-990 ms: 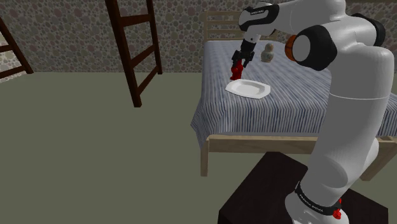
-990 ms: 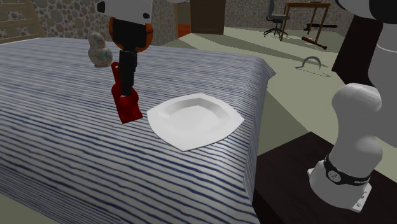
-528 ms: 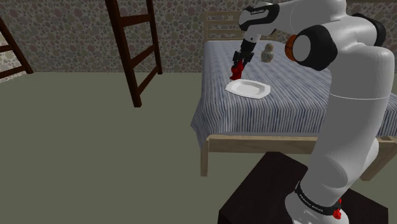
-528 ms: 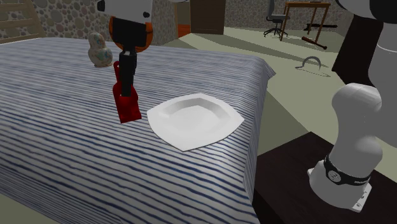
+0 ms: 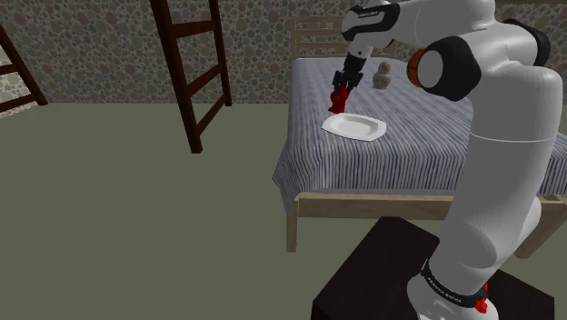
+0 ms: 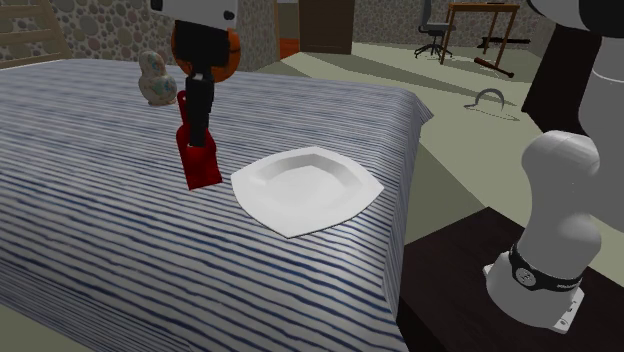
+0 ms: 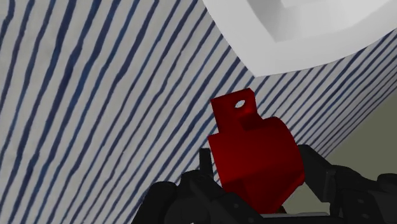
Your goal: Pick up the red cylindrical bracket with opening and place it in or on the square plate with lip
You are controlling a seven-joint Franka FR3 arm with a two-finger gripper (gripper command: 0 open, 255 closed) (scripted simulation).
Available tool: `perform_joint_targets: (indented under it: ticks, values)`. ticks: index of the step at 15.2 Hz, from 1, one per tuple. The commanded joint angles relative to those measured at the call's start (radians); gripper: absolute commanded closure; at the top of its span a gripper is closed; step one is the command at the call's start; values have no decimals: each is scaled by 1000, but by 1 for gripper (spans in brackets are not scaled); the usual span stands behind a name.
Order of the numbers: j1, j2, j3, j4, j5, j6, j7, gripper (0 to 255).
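Clamps with the gripper (image 6: 196, 140) (image 7: 254, 181) on the red cylindrical bracket (image 6: 203, 168) (image 7: 254, 153), holed tab pointing away from the fingers. Holds it in the air over the striped bed (image 6: 100, 230), just beside the white square plate (image 6: 300, 215) (image 5: 356, 128). Leaves a small figurine (image 6: 155, 80) well behind.
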Motion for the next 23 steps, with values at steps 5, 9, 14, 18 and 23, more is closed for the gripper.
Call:
perform_joint_targets:
  ticks: [5,9,14,18,23]
  values:
    - [-12,15,-3,98,1,-84,16,255]
    - [-23,31,-4,175,6,-144,27,255]
    - [-42,61,-5,286,18,-226,40,255]
    - [36,-157,-6,6,-75,-139,69,255]
    - [75,-395,29,-254,-179,-83,134,255]
